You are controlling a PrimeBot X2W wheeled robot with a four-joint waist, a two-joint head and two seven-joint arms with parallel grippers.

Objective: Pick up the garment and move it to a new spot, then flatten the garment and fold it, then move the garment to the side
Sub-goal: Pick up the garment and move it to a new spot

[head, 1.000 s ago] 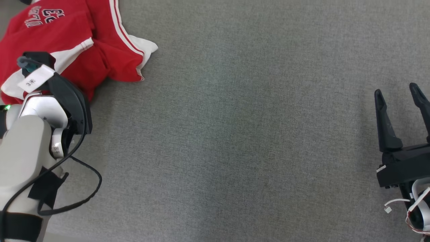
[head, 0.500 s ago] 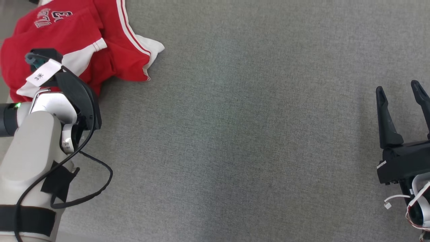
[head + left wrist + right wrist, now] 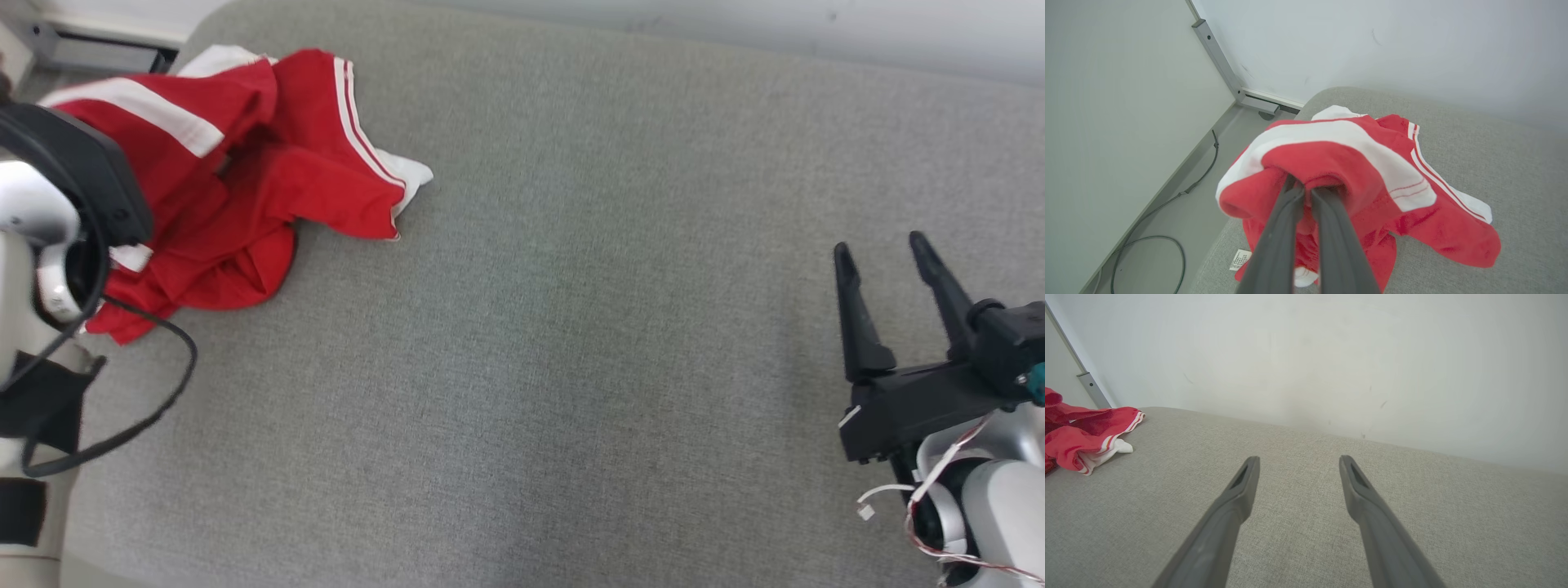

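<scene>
The garment (image 3: 245, 188) is red with white stripes and lies bunched at the far left of the grey surface. In the left wrist view my left gripper (image 3: 1306, 190) is shut on a fold of the garment (image 3: 1331, 163), which is lifted and drapes down over the fingertips. The head view hides those fingers behind my left wrist housing (image 3: 73, 171). My right gripper (image 3: 882, 249) stands open at the right, far from the cloth, with nothing between its fingers. In the right wrist view my right gripper (image 3: 1298, 461) hovers over bare fabric, and the garment (image 3: 1086, 437) lies at the left edge.
The grey padded surface (image 3: 571, 327) stretches wide between the two arms. A pale wall (image 3: 1331, 355) runs along its far edge. Left of the surface is a floor with a cable (image 3: 1167, 204) and a metal wall post (image 3: 1220, 61).
The left gripper has shut on the garment and raised it, so the cloth is bunched and hangs. The head camera has tilted up, now showing the wall. The right gripper stays open.
</scene>
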